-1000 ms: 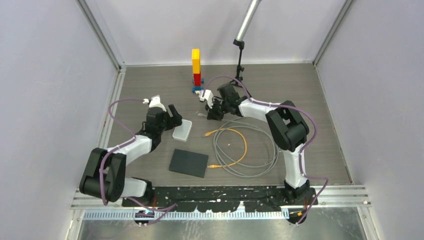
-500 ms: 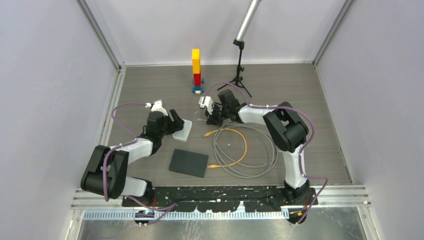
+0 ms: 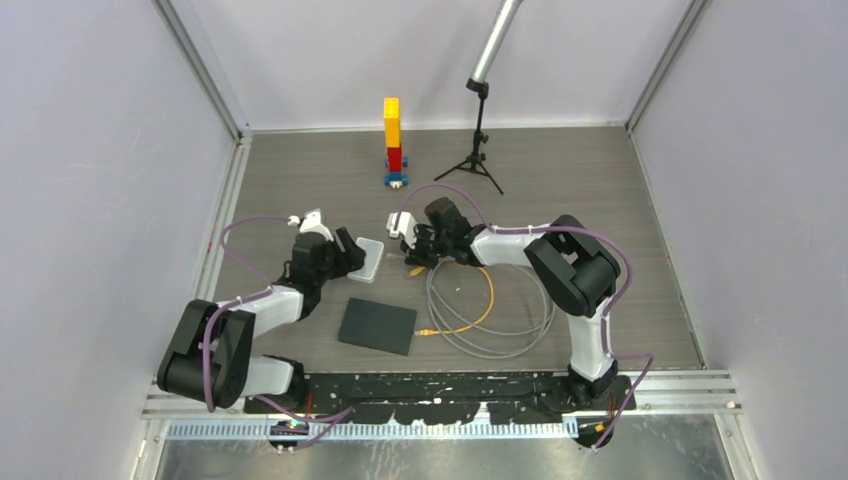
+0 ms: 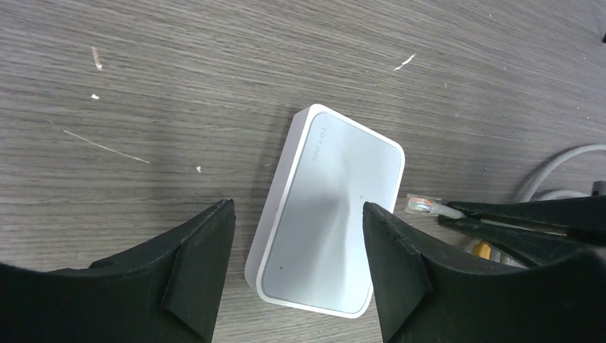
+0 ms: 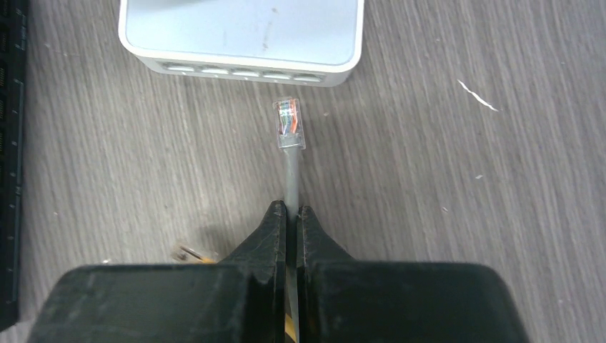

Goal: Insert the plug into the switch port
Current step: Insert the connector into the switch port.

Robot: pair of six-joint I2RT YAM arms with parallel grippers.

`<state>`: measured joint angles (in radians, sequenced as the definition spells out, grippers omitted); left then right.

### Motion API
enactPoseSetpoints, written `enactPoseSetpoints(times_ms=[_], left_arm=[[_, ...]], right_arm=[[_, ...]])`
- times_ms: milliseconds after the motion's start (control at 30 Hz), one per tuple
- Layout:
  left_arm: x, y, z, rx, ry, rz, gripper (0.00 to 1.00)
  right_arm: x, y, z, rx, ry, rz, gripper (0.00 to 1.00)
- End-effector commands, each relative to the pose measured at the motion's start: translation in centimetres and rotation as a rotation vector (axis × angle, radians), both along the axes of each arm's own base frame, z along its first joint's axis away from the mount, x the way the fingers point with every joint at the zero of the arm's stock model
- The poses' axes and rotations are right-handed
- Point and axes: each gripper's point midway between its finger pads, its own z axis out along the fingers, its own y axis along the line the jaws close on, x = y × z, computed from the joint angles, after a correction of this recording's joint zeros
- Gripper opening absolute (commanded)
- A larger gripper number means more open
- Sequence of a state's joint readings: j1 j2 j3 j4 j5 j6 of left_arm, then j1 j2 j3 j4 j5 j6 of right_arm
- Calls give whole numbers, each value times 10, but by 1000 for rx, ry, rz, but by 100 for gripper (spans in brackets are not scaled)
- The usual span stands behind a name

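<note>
Grey wood-grain worktop [image 3: 600, 200]: the left pincer [image 4: 296, 214] stands open astride the white box [image 4: 336, 193], not clamping it. The box's switch port [image 5: 243, 71] row faces the plug [image 5: 289, 121], which lies just short, its long axis pointing in. The right pincer [image 5: 292, 211], the nearer one, is clamped on the cable [image 5: 291, 175] behind.

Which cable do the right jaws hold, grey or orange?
The grey cable, its clear plug facing the white switch; the orange cable lies on the table.
</note>
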<state>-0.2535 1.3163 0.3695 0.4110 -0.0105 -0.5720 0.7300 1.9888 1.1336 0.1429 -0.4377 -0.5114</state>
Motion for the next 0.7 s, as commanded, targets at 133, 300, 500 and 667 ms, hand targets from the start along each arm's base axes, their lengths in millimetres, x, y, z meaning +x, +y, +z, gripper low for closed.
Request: enactPoseSetpoints(times_ms=[133, 300, 500, 667], left_arm=[[7, -7, 20, -41, -73, -21, 66], [11, -6, 21, -27, -68, -15, 65], [16, -10, 24, -15, -76, -30, 65], [21, -18, 26, 4, -78, -61, 63]], right_arm=[[-6, 14, 22, 38, 43, -58, 1], [-3, 16, 16, 29, 69, -113, 1], [2, 16, 13, -2, 69, -131, 1], [0, 16, 12, -4, 76, -120, 0]])
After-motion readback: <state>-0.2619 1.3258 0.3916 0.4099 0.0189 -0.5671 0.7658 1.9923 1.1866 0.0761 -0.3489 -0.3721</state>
